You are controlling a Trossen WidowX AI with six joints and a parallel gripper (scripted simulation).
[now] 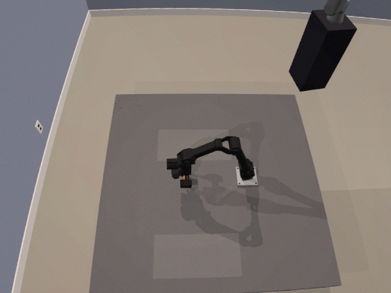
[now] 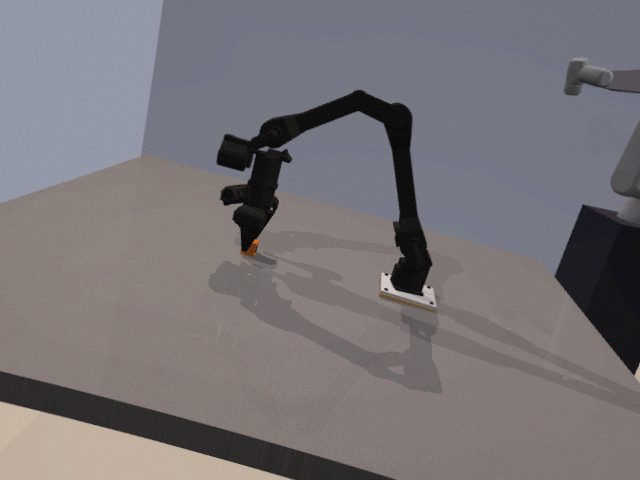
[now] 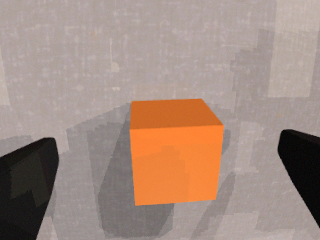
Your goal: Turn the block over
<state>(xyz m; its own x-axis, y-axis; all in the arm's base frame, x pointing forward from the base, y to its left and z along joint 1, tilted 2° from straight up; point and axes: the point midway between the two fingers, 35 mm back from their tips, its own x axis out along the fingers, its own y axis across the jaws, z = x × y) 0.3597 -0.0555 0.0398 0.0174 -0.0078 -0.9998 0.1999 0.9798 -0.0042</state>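
Observation:
An orange block (image 1: 184,177) (image 2: 251,252) (image 3: 176,165) rests on the grey table (image 1: 132,201) (image 2: 129,320) (image 3: 60,60). The two faces in the wrist view are plain orange. A small dark patch shows at its right side in the exterior view; I cannot tell if it is the mark or part of a finger. My gripper (image 3: 174,146) is open and points down at the block. In the wrist view one finger stands to the left and one to the right, with a gap on each side. In the exterior view the near finger overlaps the block.
The arm's white base plate (image 1: 241,182) (image 2: 388,293) is to the right of the block. A dark pedestal (image 1: 322,53) (image 2: 602,268) with a grey arm (image 2: 628,165) stands beyond the table's edge. Arm shadows lie across the table.

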